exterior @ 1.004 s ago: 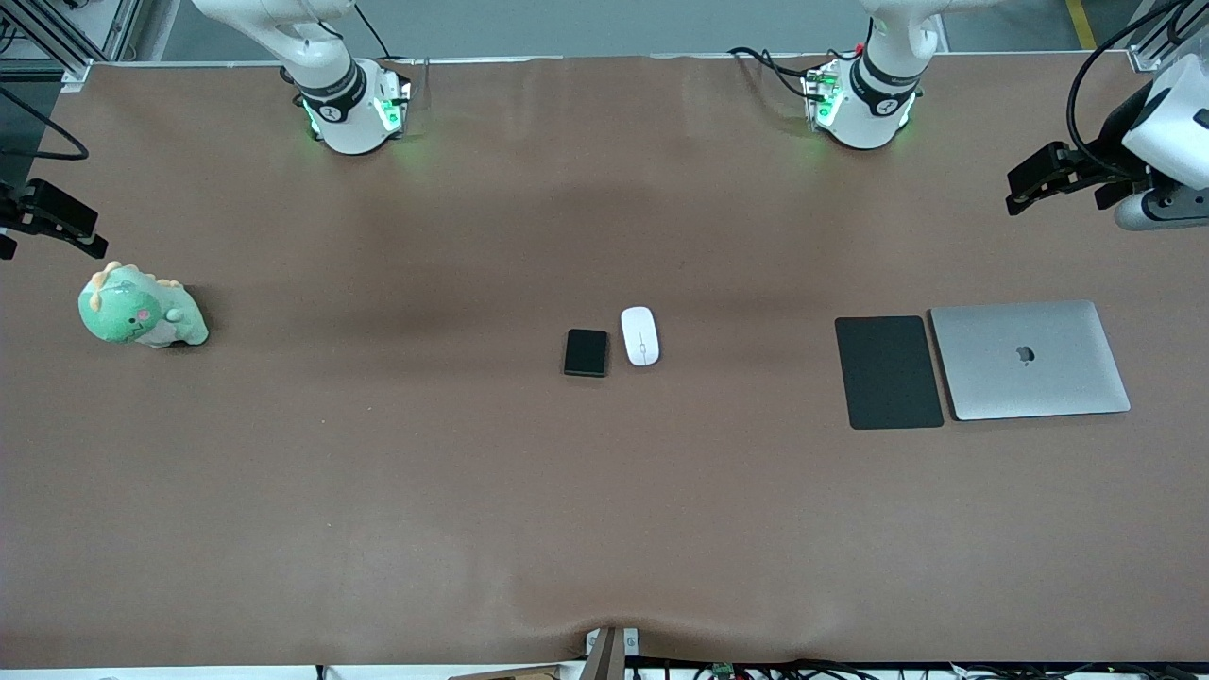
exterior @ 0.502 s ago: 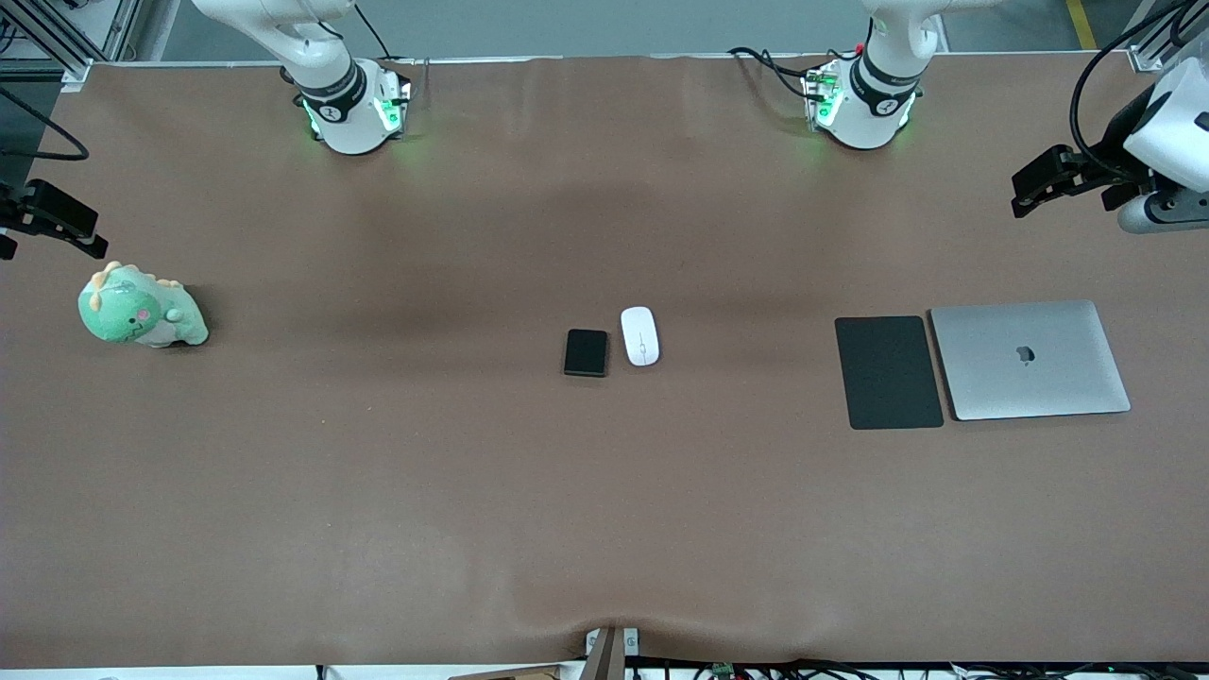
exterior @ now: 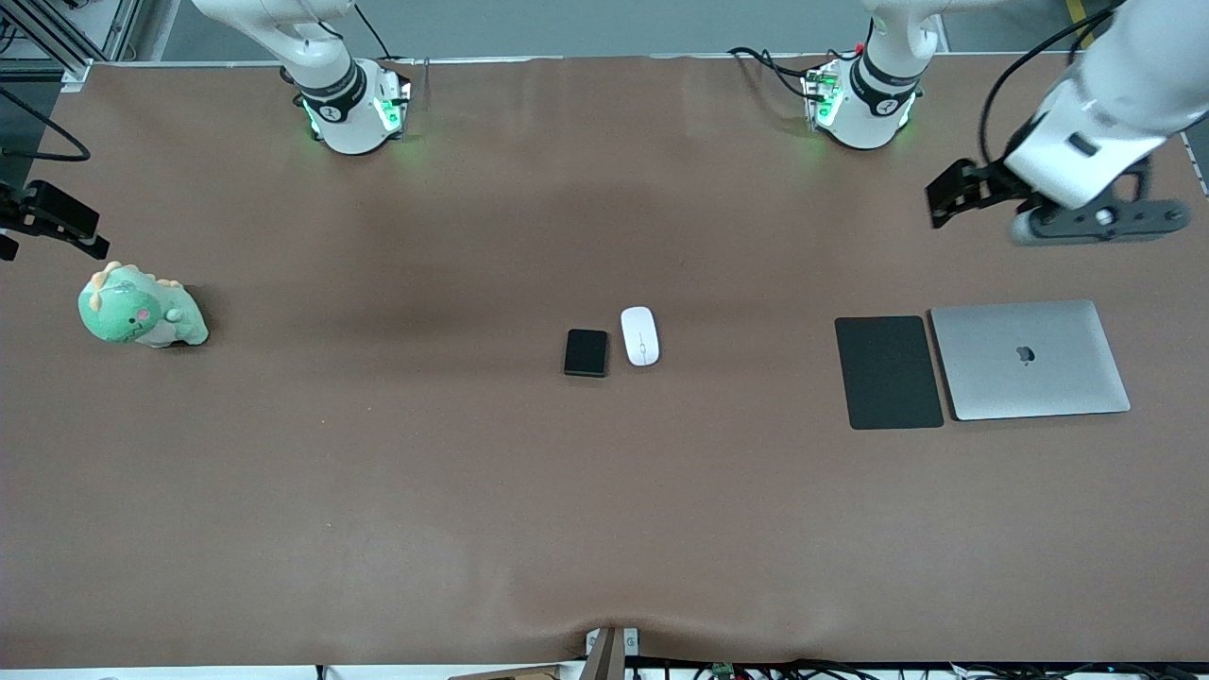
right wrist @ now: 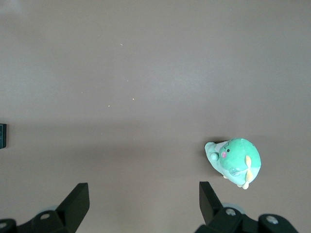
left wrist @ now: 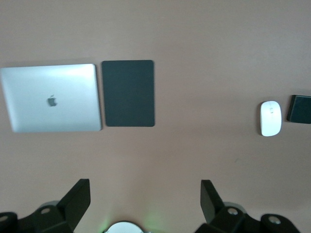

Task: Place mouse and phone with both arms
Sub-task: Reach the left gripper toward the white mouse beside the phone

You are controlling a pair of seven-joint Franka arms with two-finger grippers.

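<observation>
Mouse (exterior: 640,335) lies toward the left gripper (exterior: 947,194) — phone (exterior: 587,352) toward the right gripper (exterior: 42,222); both jaws spread, empty.

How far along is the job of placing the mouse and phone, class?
Nothing looks done: the mouse and phone lie side by side mid-table, untouched. In hand: the left gripper, open and empty, hangs over bare table near the mouse pad and laptop. The right gripper, open, waits by the dinosaur plush. Both pickups and placements remain.
</observation>
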